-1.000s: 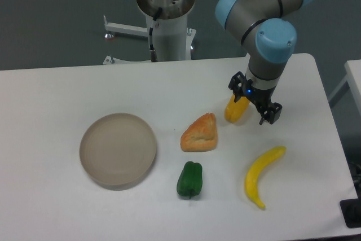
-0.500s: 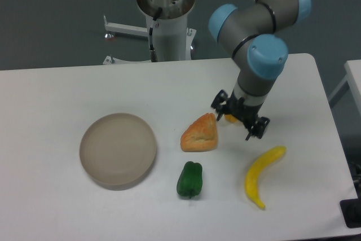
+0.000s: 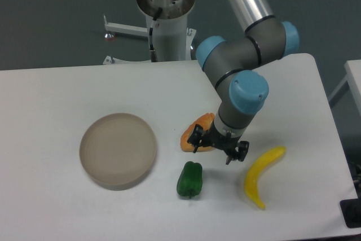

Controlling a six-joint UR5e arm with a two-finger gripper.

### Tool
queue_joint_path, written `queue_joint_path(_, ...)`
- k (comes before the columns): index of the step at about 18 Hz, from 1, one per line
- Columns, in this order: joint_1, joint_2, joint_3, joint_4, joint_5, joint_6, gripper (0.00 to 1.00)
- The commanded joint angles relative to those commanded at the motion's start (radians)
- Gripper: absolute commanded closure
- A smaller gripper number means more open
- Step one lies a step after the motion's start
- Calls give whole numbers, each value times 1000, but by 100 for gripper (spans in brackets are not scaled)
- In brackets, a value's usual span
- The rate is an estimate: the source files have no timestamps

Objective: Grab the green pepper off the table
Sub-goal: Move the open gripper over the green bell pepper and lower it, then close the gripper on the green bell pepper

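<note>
The green pepper (image 3: 189, 179) is small, glossy and dark green, and lies on the white table (image 3: 51, 100) near the front middle. My gripper (image 3: 217, 147) hangs open and empty above the table, just up and to the right of the pepper, not touching it. Its fingers (image 3: 196, 140) spread left and right, only the left one over the lower edge of a pastry.
An orange-brown pastry (image 3: 192, 134) lies partly hidden behind the gripper. A yellow banana (image 3: 260, 175) lies to the right of the pepper. A round beige plate (image 3: 118, 149) sits to the left. The yellow-orange pepper is hidden behind the arm.
The gripper has moved forward and to the left, from over the yellow-orange pepper to just above and right of the green pepper. It has also come lower. The objects have not moved.
</note>
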State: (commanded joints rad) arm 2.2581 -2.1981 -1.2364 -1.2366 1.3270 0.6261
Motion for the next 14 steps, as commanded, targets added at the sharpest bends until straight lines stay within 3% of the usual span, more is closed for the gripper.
queue_joint_path(5,-9,-29,0,63,-18,-74,0)
queue_joint_path(14,-43,-78,3,92,-18,-114,0)
